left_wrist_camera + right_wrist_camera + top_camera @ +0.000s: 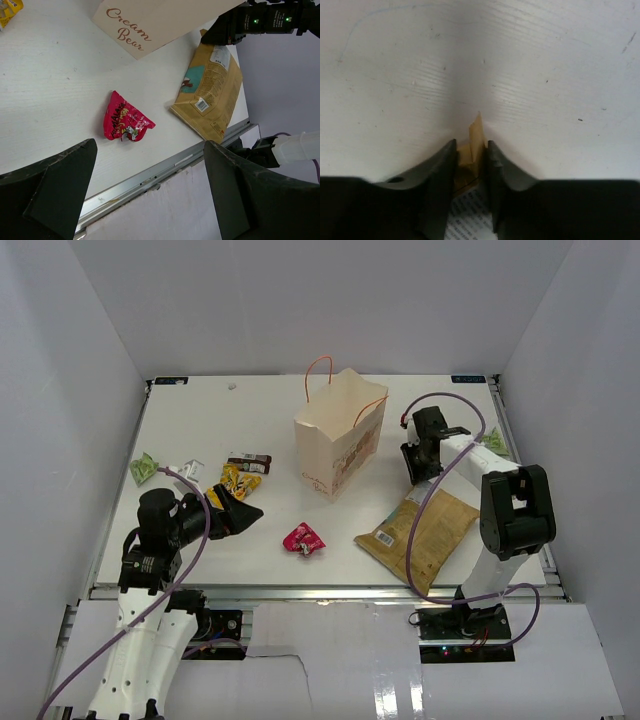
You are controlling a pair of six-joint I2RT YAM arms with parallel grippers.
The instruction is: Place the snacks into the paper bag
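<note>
**On a white table, the biggest snack is taken by its corner**

The white table [200,420], boxed in by plain white walls, carries the paper bag [338,440] upright near its middle, toward the back, mouth open and orange cord handles standing up. The tan snack bag [418,532], the largest of the snacks, lies flat at the front right, near the paper bag but not touching it. The right gripper [471,144] is down at that packet's far corner, and its wrist view shows the jaws pinched on a thin tan tip of the packet.

The hold looks slim, a corner and little more. The lift is best taken slowly, so the crinkly packet hangs straight below the fingers. It should clear the paper bag's rim before crossing and go in narrow end first from above the mouth. A sideways brush could tip the light carrier or catch a handle.

At the front left, the left gripper [245,512] hangs with its jaws spread wide and nothing between them. The yellow candy packet [238,480] lies just beyond it, with the dark bar [248,461] a little farther back. The red-pink wrapper [303,538] lies alone near the front edge, between the two arms. Small green packets [143,468] lie by the left and right edges. None of the snacks appears to be in the paper bag yet, though its inside is not visible.
</note>
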